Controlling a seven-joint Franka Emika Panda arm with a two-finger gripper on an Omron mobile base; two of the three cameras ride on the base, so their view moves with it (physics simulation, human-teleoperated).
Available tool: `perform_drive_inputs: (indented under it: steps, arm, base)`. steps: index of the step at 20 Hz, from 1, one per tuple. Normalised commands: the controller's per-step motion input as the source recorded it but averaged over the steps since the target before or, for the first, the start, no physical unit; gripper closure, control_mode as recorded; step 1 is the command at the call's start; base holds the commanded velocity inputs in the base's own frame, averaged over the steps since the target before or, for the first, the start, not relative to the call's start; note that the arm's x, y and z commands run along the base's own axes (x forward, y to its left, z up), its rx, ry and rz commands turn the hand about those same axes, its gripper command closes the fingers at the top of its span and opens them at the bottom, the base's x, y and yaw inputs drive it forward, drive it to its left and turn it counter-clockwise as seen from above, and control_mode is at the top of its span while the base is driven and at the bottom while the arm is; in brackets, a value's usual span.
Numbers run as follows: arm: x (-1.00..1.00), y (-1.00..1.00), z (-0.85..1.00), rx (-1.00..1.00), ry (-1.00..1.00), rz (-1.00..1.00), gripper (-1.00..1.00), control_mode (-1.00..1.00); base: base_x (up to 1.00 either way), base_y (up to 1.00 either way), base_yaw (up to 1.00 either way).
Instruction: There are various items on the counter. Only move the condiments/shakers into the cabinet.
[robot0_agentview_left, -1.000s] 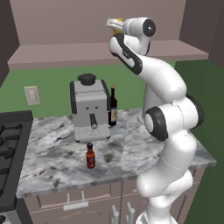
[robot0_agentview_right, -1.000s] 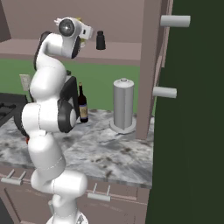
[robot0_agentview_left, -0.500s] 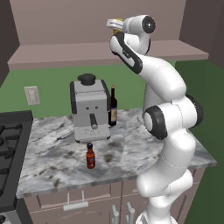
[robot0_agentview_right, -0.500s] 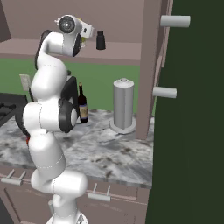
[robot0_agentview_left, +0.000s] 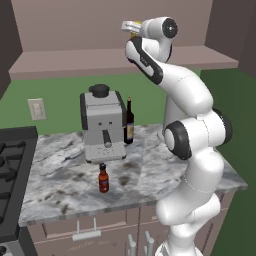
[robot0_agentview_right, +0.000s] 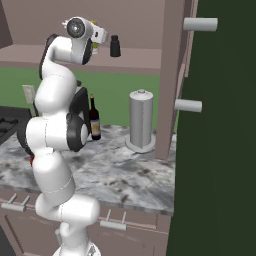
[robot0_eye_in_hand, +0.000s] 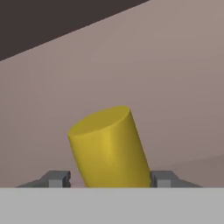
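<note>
Yellow round bottle (robot0_eye_in_hand: 109, 148) sits between tool (robot0_eye_in_hand: 109, 181) fingers, tool open around it, lower middle of hand view, up inside mauve-brown wall cabinet (robot0_agentview_left: 75, 60). Black tapered shaker (robot0_agentview_right: 115, 46) stands near. Best: back open fingers away without knocking bottle.

The yellow cylindrical bottle (robot0_eye_in_hand: 109, 148) sits tilted between the end effector's (robot0_eye_in_hand: 108, 179) fingertips, up inside the mauve-brown cabinet (robot0_agentview_left: 75, 60). The black tapered shaker (robot0_agentview_right: 115, 46) stands upright on the cabinet's shelf board (near the end effector). The red sauce bottle (robot0_agentview_left: 103, 178) with its black cap stands upright on the marbled counter (robot0_agentview_left: 65, 182).
</note>
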Motion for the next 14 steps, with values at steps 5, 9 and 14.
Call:
perform_drive_inputs:
  steps: [5, 9, 14]
  arm:
    - [-0.14, 0.00, 0.00, 0.00, -0.02, 0.00, -1.00, -1.00]
    - [-0.64, 0.00, 0.00, 0.00, -0.09, -0.05, -1.00, -1.00]
    - [-0.93, 0.00, -0.01, 0.00, -0.07, -0.08, -1.00, -1.00]
  base:
    - [0.00, 0.00, 0.00]
    - [0.00, 0.00, 0.00]
    - [0.00, 0.00, 0.00]
